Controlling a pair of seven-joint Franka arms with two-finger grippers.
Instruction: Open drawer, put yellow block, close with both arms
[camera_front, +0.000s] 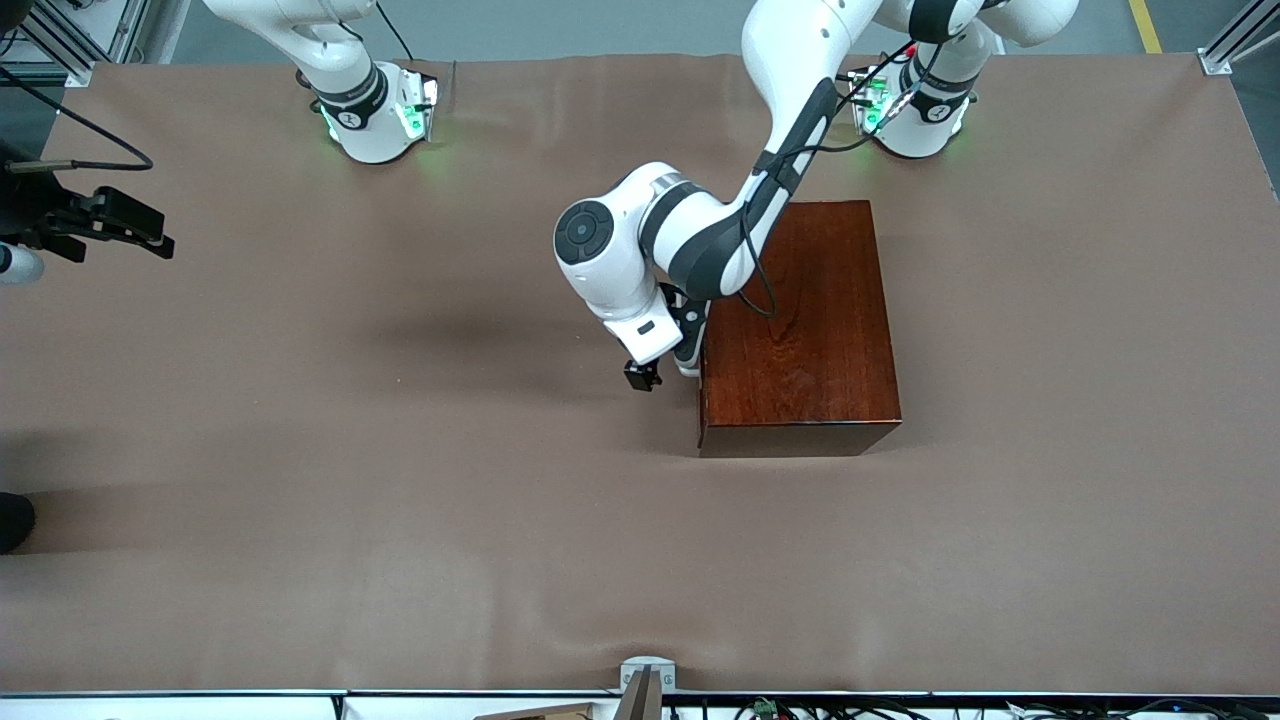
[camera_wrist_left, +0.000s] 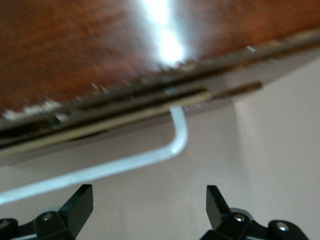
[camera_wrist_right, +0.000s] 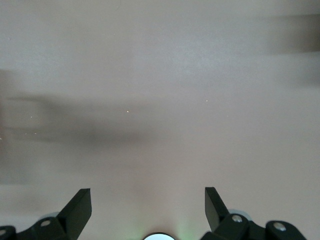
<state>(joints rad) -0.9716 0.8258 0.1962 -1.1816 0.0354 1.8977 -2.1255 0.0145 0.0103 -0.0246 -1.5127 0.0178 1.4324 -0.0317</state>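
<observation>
Centre-right of the front view: the glossy dark red-brown wooden box (camera_front: 805, 330) sits on the brown table cover (camera_front: 300, 450), top face unobstructed except where the left arm (camera_front: 700, 230) crosses its upper corner. That arm comes from its base in the upper right of the frame and bends down to the box's side facing the right arm's end of the table, so the left gripper (camera_front: 668, 368) hangs low just beside that face. Left wrist view: fingers (camera_wrist_left: 80, 205) spread wide, nothing between them, pointed nearly straight down beside the drawer (camera_wrist_left: 150, 107) front. White U-shaped handle (camera_wrist_left: 170, 145) runs across the middle of that frame, apart from both fingertips, no contact. Drawer looks shut or nearly so; a thin pale strip shows along its edge, can't tell if that's a gap. Right arm (camera_front: 350, 80) waits, its base in the upper left of the front view and its upper part running out of frame at the top; dark hardware at the far left edge may be its hand, can't confirm. Right gripper (camera_wrist_right: 148, 210) in its own wrist view: fingers spread, empty, only bare table cover under it. Yellow block: not visible in any view.
</observation>
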